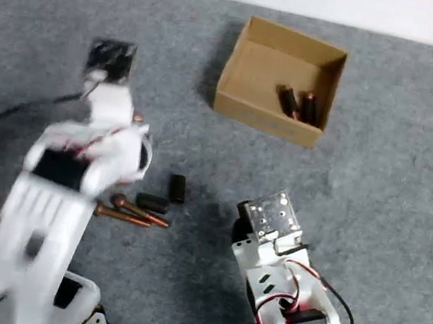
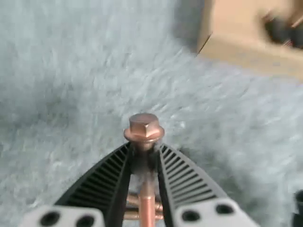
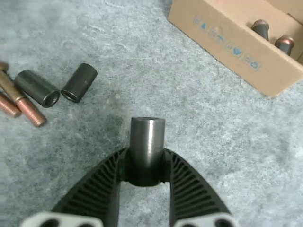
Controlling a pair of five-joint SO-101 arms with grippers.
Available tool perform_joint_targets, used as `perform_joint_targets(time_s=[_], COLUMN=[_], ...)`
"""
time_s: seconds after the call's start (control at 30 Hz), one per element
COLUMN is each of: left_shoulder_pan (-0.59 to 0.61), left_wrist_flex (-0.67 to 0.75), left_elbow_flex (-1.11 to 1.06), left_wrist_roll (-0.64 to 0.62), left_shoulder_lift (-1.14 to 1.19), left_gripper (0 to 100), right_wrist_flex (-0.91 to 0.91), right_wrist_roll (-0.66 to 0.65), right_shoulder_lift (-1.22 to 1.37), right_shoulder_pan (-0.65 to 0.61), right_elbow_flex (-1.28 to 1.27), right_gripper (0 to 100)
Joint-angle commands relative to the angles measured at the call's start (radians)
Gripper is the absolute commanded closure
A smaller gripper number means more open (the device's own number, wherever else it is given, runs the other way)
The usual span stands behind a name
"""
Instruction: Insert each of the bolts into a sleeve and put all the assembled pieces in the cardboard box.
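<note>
On the grey table [image 1: 375, 205], seen from above, the box [image 1: 261, 118] sits toward the far side. Two assembled pieces [image 1: 299, 105] lie side by side in it against its right wall. Nearer, two loose sleeves [image 1: 152, 202] lie close together, and two loose bolts [image 1: 129, 211] lie touching each other just beside one of them. The left arm [image 1: 55, 185] rises over that cluster. The right arm [image 1: 280, 281] stands at the near right, well apart from the box.

From the left wrist, the left end effector [image 2: 144, 151] is clenched on a bolt [image 2: 144, 128]. The shank is pinched between the ribbed fingers [image 2: 106, 177] and the hex head stands just past their tips, above the table. A corner of the box shows beyond.

From the right wrist, the right end effector [image 3: 147, 165] grasps a sleeve [image 3: 147, 142] by one end, and the open bore at the other end points away from the fingers. Beyond it lie the loose sleeves, their open ends turned this way, next to the loose bolts. The box is farther off, and the copper heads of the pieces show over its wall.
</note>
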State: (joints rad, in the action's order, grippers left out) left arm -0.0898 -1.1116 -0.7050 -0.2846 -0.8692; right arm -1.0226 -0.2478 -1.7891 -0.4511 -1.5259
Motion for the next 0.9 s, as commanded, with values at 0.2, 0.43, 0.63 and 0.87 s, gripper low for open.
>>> perform_joint_targets(time_s=[0.2,0.43,0.63,0.87], left_shoulder_pan=[-0.170,-0.251,-0.337,-0.338], left_wrist_flex=[0.089,0.295,0.321,0.466], left_elbow_flex=[-0.262,-0.449,-0.460,-0.527], left_wrist_roll=[-0.049,-0.126,-0.204,-0.219], left_shoulder_lift=[-0.768,-0.839,-0.846,-0.846], left_gripper=[100,100,100,100], right_wrist_flex=[0.030,0.041,0.114,0.110], right_wrist_roll=[0.114,0.029,0.008,0.044], right_shoulder_lift=[-0.053,-0.048,-0.048,-0.048], right_shoulder_pan=[-0.113,-0.166,-0.170,-0.209], right_elbow_flex=[0.022,0.097,0.128,0.128], right_gripper=[99.4,99.4,99.4,99.4])
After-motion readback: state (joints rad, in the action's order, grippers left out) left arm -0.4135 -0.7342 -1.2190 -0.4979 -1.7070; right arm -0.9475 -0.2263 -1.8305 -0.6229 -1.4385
